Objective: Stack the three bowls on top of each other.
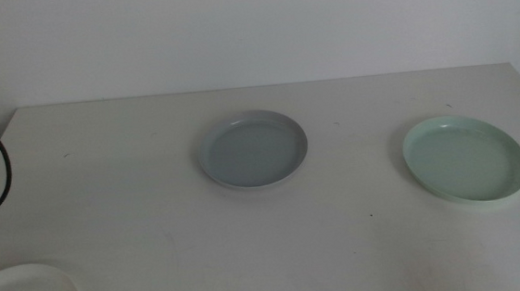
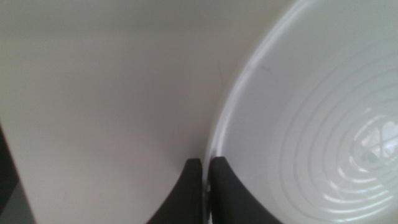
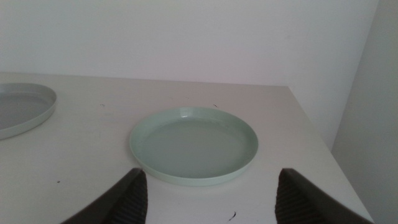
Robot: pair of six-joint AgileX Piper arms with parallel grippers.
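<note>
A plain white wall [image 1: 251, 25] rises directly behind the table [image 1: 152, 191], meeting its far edge. The table top is off-white and matte, with a few small dark specks. Beside the table's right edge a second pale wall [image 3: 373, 112] stands close. Light is soft and even.

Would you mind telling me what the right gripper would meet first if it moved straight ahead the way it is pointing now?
Most likely the white wall behind the table: the pale mint green bowl lies ahead of the open right gripper, but below its path. Exactly how high the gripper sits above the table is unclear.
</note>
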